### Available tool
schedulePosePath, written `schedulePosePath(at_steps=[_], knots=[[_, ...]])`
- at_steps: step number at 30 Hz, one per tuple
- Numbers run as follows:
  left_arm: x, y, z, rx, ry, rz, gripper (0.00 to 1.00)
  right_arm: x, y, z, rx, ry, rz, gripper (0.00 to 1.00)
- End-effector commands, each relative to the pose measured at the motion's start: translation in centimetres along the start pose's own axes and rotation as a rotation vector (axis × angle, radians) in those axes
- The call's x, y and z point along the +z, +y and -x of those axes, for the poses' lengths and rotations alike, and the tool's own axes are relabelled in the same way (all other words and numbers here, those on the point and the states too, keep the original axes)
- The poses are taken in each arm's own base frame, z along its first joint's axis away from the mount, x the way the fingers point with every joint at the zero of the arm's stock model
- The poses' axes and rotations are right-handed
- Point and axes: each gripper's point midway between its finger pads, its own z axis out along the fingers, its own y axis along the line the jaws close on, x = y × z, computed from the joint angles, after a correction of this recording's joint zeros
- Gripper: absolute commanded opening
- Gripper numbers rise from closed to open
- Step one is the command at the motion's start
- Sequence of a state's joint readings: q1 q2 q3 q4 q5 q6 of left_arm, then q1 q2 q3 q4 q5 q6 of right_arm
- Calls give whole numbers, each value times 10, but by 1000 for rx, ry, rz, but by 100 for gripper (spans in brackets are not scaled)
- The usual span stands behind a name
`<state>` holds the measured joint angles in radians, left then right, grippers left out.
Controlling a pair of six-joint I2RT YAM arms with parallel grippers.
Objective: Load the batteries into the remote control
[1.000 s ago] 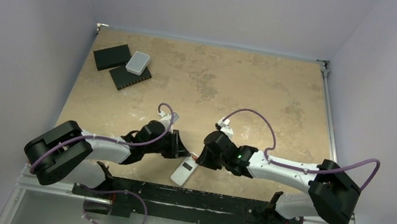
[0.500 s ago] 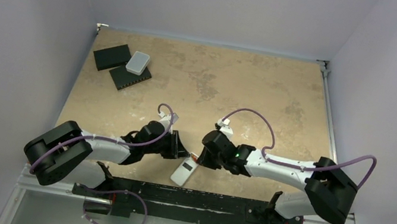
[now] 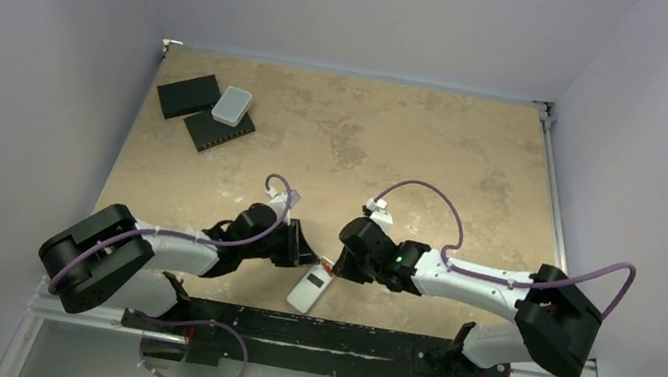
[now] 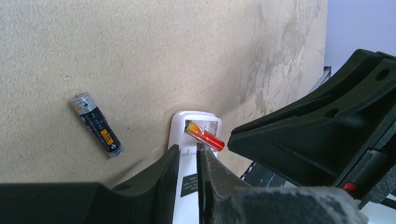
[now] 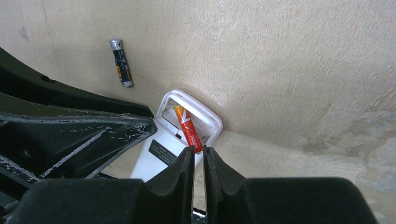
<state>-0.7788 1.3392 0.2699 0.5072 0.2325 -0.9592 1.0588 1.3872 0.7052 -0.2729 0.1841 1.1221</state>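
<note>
Two arms, left arm (image 3: 169, 245) and right arm (image 3: 482, 281), white link shells between bulky black joint housings, looping purple cables (image 3: 429, 185), green indicator light (image 3: 402, 259) near right wrist, matte black tapered fingers (image 4: 218, 176) with pale scuff marks.

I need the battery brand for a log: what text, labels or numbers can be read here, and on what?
Nothing is legible.
On the black battery: yellow patch, print too small.
On the orange battery: white marks, unreadable.
On the remote control: dark label, white print blurred.
</note>
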Motion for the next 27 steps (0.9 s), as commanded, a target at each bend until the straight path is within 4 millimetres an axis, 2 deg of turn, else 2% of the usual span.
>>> schedulePosePath(at_steps=[1, 15, 27], knots=[[-2, -7, 5, 5, -21, -31, 19, -13, 15, 19, 19, -56, 30, 20], [-9, 9, -6, -14, -3, 19, 19, -22, 12, 16, 42, -49, 51, 21], [-20, 12, -16, -53, 2, 5, 19, -19, 9, 14, 28, -42, 43, 22]])
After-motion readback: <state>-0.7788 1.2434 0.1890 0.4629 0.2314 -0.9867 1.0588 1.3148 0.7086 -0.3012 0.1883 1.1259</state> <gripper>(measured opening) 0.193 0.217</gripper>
